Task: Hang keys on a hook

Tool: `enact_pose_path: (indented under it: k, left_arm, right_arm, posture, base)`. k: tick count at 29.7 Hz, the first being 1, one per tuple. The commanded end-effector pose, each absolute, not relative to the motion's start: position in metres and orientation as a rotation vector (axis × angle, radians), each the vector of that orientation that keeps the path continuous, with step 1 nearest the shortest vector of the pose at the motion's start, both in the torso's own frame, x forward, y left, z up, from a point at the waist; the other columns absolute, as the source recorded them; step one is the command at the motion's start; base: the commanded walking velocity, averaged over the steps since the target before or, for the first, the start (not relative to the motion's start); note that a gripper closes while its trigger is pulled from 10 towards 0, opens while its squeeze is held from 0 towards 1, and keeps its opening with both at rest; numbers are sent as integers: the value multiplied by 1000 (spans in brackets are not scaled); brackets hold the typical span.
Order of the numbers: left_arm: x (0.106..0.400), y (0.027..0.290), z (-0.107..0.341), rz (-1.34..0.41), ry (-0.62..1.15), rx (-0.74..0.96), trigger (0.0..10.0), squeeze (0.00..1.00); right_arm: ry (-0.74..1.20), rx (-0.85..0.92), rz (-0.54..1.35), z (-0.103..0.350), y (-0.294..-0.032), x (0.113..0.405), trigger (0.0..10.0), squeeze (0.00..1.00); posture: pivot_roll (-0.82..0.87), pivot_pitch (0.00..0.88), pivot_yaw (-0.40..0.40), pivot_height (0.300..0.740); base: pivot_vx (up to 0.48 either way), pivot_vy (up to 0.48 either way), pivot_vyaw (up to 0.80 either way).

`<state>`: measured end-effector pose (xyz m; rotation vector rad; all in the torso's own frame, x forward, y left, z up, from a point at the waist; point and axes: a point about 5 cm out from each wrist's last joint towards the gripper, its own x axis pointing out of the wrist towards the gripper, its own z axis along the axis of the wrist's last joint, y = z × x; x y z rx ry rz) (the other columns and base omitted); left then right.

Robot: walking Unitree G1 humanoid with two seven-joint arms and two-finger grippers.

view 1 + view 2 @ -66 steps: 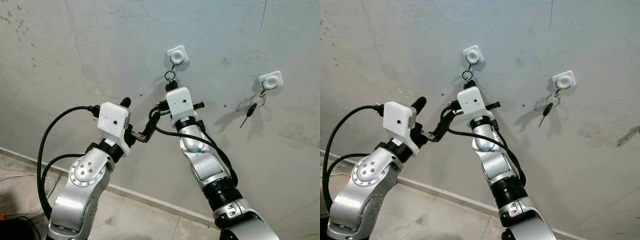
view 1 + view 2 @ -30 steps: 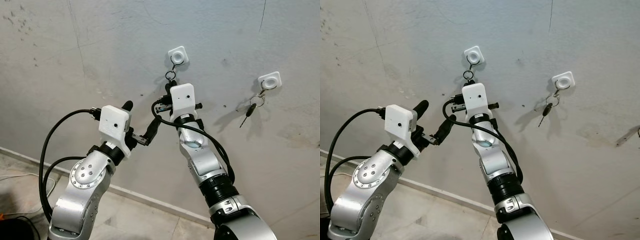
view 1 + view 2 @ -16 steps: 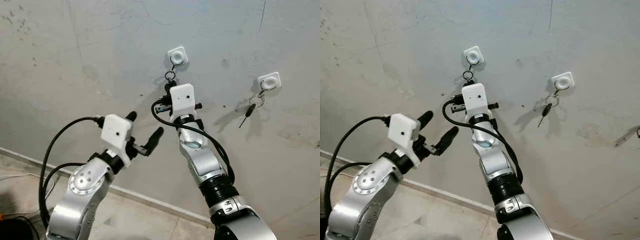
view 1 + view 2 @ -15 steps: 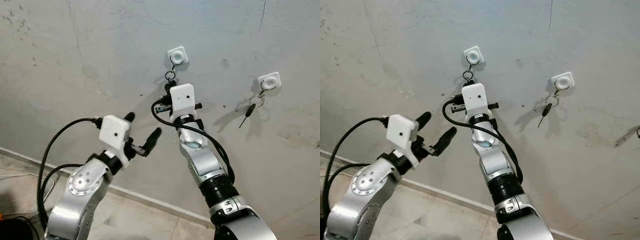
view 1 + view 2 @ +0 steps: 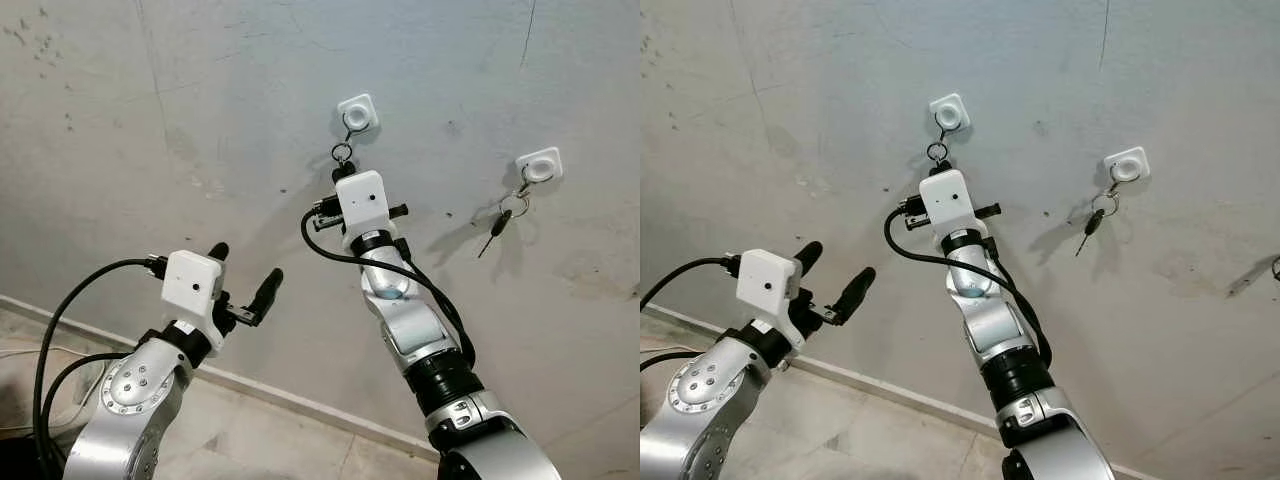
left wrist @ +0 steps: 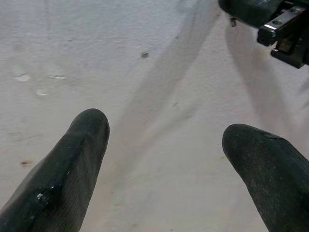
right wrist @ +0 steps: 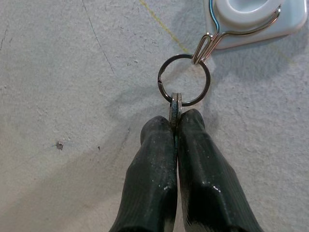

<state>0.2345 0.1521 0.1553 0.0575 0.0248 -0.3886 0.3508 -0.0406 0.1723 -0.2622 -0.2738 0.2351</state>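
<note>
While the key ring (image 7: 184,80) sits threaded on the left wall hook (image 5: 357,112), right gripper (image 7: 175,126) fingers pinch the key beneath it, steadying the hang | left gripper (image 5: 243,283) low left, fingers wide, empty | second key set (image 5: 503,214) on right hook (image 5: 539,166) | release judged pending.

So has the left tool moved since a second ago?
Yes. The left tool has dropped down and to the robot's left, away from the wall hook.

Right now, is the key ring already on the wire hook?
Yes, the key ring hangs through the wire hook, while the right claw is shut on the key below it.
</note>
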Motion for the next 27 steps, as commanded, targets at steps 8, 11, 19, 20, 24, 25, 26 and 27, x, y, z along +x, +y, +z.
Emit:
enact_pose_path:
  k: [8, 11, 19, 20, 24, 25, 26, 27]
  left_arm:
    - [212, 170, 152, -326, 50, 95, 10000, 0]
    - [208, 176, 149, -289, 68, 93, 10000, 0]
    - [210, 172, 148, -290, 60, 90, 10000, 0]
    - [210, 172, 148, -291, 60, 89, 10000, 0]
    - [211, 172, 148, -295, 61, 88, 10000, 0]
    - [211, 171, 148, -298, 60, 88, 10000, 0]
    - [211, 171, 148, -300, 59, 88, 10000, 0]
    - [211, 171, 148, -301, 59, 88, 10000, 0]
  right_arm:
    - [-133, -310, 258, 140, -45, 347, 118, 0]
    - [-133, -309, 257, 140, -47, 348, 4667, 0]
    - [-125, -276, 275, 144, -54, 350, 10000, 1000]
    - [-125, -279, 278, 144, -55, 351, 10000, 1000]
    - [-115, -275, 281, 143, -61, 353, 10000, 235]
    - [-115, -274, 281, 144, -64, 354, 10000, 0]
    - [-120, -276, 278, 145, -67, 354, 10000, 0]
    - [-121, -277, 276, 145, -68, 354, 10000, 0]
  posture:
    - [310, 61, -148, 740]
    - [317, 63, -152, 740]
    - [318, 61, -162, 740]
    - [314, 62, -161, 740]
    - [311, 63, -163, 740]
    - [310, 63, -163, 740]
    - [310, 63, -163, 740]
    - [310, 63, -163, 740]
  base:
    - [0, 0, 0]
    - [0, 0, 0]
    - [0, 0, 0]
    - [0, 0, 0]
    - [0, 0, 0]
    - [0, 0, 0]
    - [0, 0, 0]
    - [0, 0, 0]
